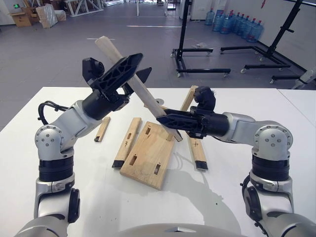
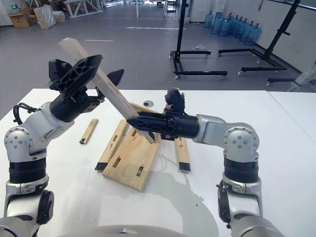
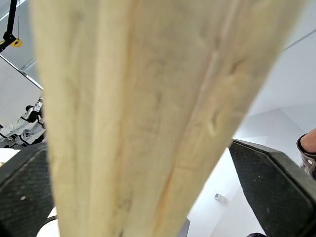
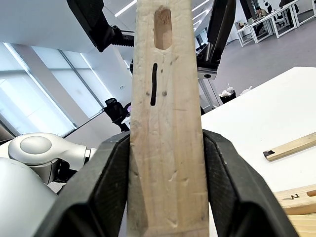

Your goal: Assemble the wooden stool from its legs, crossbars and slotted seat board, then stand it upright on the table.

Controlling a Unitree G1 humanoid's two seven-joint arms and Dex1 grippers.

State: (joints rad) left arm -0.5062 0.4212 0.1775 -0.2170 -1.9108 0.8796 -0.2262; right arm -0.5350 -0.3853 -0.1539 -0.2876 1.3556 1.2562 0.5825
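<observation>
A long wooden leg (image 1: 144,98) slants above the table, held by both grippers. My left gripper (image 1: 136,70) is shut on its upper part, and the leg's top end sticks out past it. My right gripper (image 1: 167,122) is shut on the lower end, just above the slotted seat board (image 1: 148,154), which lies flat on the white table (image 1: 89,197). The right wrist view shows the leg (image 4: 165,128) clamped between both pads, with a slot near its far end. The leg (image 3: 148,118) also passes close by the left wrist camera.
A second leg (image 1: 127,142) lies along the board's left side, with a short crossbar (image 1: 102,129) farther left. Another leg (image 1: 198,152) lies right of the board, and one more piece (image 1: 188,98) behind my right gripper. Black rolling racks (image 1: 200,59) stand on the floor beyond.
</observation>
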